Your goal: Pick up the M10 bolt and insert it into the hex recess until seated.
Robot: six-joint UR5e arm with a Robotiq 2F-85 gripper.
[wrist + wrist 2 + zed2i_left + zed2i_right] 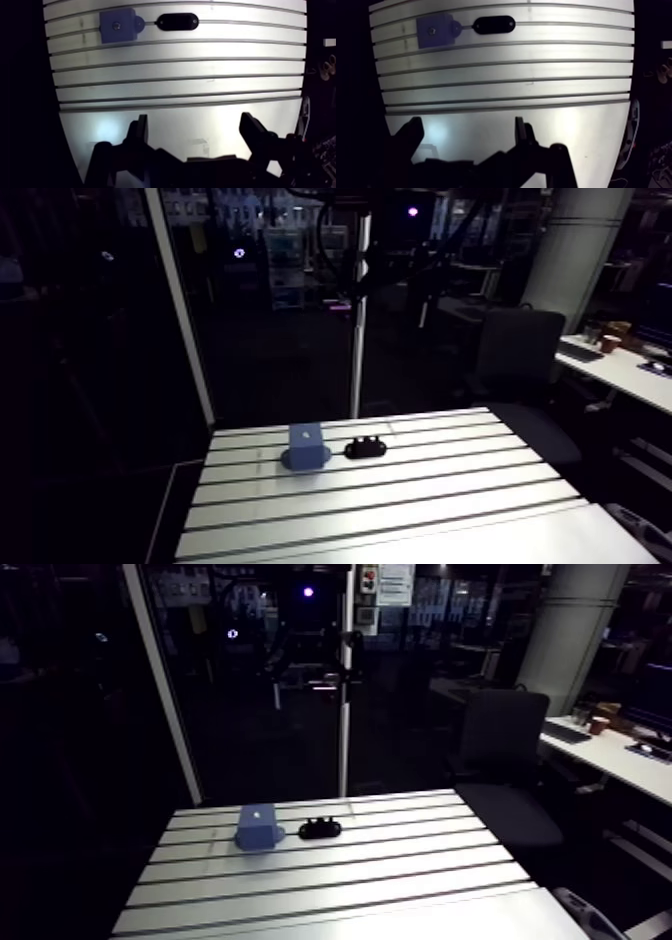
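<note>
A blue block point(117, 26) stands at the far side of the slotted table point(180, 67), with a small grey round spot on its top; I cannot tell whether that is a bolt or a hole. Right beside it lies a black oblong piece point(177, 21), which shows two small bumps on top in the arm view point(366, 449). My gripper point(195, 129) hangs over the near part of the table, well short of both, open with nothing between its fingers point(140, 131). The arm view shows the block point(305, 445) but no gripper.
Long slots run across the table, and a smooth plate point(200, 130) lies under the gripper. A thin upright pole point(357, 318) stands behind the far edge. An office chair point(520, 358) sits off the table's right rear corner.
</note>
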